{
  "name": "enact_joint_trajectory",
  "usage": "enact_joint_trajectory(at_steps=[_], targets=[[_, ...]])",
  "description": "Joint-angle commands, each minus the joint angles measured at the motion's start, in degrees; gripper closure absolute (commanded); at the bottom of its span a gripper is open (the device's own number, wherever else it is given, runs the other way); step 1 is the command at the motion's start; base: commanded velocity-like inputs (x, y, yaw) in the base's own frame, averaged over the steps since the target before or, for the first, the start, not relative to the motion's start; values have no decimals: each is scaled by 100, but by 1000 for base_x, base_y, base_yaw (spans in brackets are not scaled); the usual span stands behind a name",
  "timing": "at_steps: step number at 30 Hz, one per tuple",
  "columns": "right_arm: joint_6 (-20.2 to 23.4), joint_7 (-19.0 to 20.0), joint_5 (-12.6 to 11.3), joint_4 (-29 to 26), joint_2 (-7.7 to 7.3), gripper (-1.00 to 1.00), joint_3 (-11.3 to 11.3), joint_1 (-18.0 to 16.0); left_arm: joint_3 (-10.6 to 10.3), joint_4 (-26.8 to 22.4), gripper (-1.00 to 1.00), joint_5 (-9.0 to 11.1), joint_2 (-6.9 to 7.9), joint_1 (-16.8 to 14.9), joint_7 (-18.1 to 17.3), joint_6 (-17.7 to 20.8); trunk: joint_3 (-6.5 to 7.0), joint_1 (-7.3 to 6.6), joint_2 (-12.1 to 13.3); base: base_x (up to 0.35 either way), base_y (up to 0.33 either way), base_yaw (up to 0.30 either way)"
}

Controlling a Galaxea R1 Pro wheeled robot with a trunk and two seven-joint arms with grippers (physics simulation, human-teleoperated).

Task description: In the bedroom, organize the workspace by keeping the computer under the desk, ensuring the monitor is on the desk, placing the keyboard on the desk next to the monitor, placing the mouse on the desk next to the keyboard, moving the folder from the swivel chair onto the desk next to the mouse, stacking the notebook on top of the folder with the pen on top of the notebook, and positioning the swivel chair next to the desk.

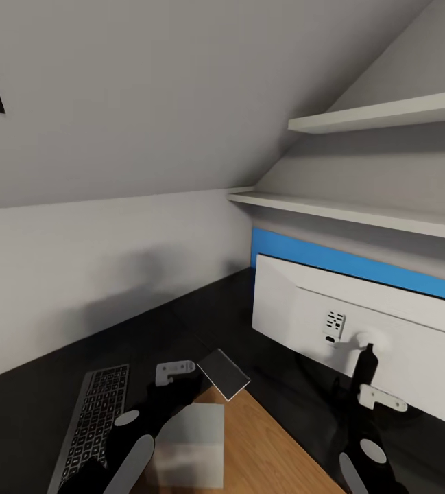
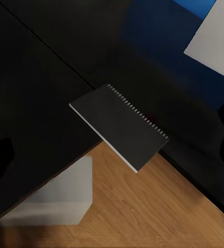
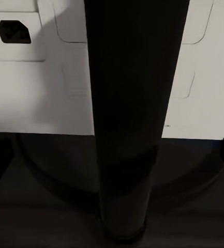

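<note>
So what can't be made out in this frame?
- Left gripper: whether its fingers pinch the thin grey spiral-bound notebook, head view, too small.
- Wide monitor: screen faces away.
- Thin black stand: blocks the right wrist view.
- Dark grey keyboard: cut by the left arm.

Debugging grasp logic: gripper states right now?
Left gripper: looks open, notebook ahead of it, not pinched.
Right gripper: at the monitor stand; open or closed cannot be told.

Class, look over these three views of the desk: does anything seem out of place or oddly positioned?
Yes. The notebook juts past the desk edge, over the wooden floor, tilted. The monitor shows its white back to the robot, screen toward the blue panel.
</note>
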Motion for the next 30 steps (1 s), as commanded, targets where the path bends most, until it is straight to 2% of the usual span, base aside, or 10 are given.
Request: enact_joint_trajectory(at_steps=[1, 6, 7, 8, 30], targets=[[-13, -43, -26, 9, -8, -100, 19, -5, -14, -8, -100, 56, 7, -8, 59, 5, -9, 2, -7, 118, 0, 0], [-174, -43, -21, 159, -19, -100, 13, -5, -14, -8, -100, 65, 9, -8, 59, 5, -9, 2, -7, 53, 0, 0], [-480, -43, -17, 187, -20, -100, 11, -5, -14, -8, -100, 67, 10, -8, 59, 5, -9, 2, -7, 17, 0, 0], [-523, -43, -9, 209, -21, -100, -8, -5, -14, -8, -100, 68, 10, -8, 59, 5, -9, 2, -7, 24, 0, 0], [-579, -25, -3, 259, -24, -100, -41, -5, -8, -8, -100, 90, 13, -8, 59, 13, -9, 2, -7, 13, 0, 0]])
